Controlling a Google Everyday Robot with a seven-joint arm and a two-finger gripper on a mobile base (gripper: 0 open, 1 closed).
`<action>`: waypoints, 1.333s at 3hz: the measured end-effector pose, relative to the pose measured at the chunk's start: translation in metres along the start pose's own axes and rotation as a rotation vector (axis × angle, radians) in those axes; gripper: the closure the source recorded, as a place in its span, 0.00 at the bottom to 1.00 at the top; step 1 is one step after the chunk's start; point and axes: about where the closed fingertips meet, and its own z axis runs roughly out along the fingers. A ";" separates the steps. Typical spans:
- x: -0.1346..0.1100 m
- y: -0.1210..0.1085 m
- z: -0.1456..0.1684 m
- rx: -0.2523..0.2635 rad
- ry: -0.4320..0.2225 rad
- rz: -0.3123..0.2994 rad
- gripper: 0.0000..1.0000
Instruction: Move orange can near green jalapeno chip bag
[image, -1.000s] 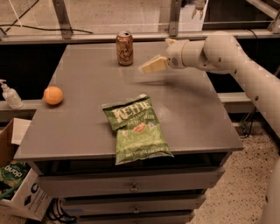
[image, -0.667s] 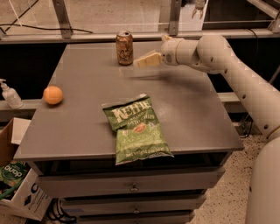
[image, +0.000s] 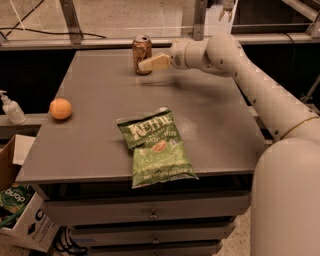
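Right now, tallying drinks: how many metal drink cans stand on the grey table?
1: the orange-brown metal can stands at the table's far edge, the gripper close beside it. None looks hidden.

Table (image: 215, 115): orange can (image: 142, 47), green chip bag (image: 155, 147), orange fruit (image: 60, 108); end effector (image: 154, 62) by can.

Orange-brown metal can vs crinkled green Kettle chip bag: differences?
The orange-brown metal can stands upright at the far edge; the crinkled green chip bag lies flat near the front. The can is much smaller than the bag. The hand is beside the can, not the bag. Both rest on the grey table.
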 end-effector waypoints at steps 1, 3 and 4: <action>0.002 0.012 0.020 -0.031 0.030 0.038 0.00; 0.008 0.033 0.044 -0.087 0.048 0.073 0.19; 0.007 0.033 0.041 -0.091 0.051 0.044 0.43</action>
